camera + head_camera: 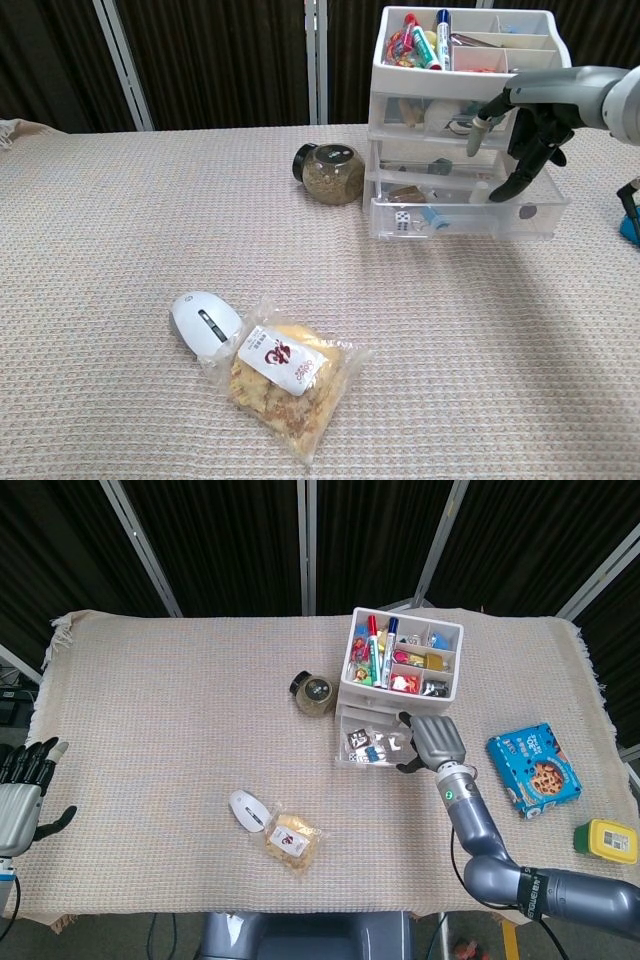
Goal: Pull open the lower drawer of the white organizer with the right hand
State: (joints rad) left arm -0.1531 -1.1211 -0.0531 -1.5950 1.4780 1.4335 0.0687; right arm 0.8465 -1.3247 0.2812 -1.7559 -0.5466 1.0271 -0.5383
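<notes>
The white organizer [400, 665] [460, 70] stands at the back right, its top tray full of pens and small items. Its lower drawer [378, 748] [465, 214] is slid out toward me and shows dice and small parts inside. My right hand [432, 740] [520, 135] hovers over the right part of that drawer, fingers curled down toward its front rim, nothing gripped. My left hand [22, 800] rests open at the far left table edge, seen only in the head view.
A round jar [315, 692] [330, 172] sits left of the organizer. A white mouse [247, 809] [204, 322] and a snack bag [293, 841] [286, 378] lie near the front. A blue cookie box [533, 768] and a yellow tub [606, 840] sit at the right.
</notes>
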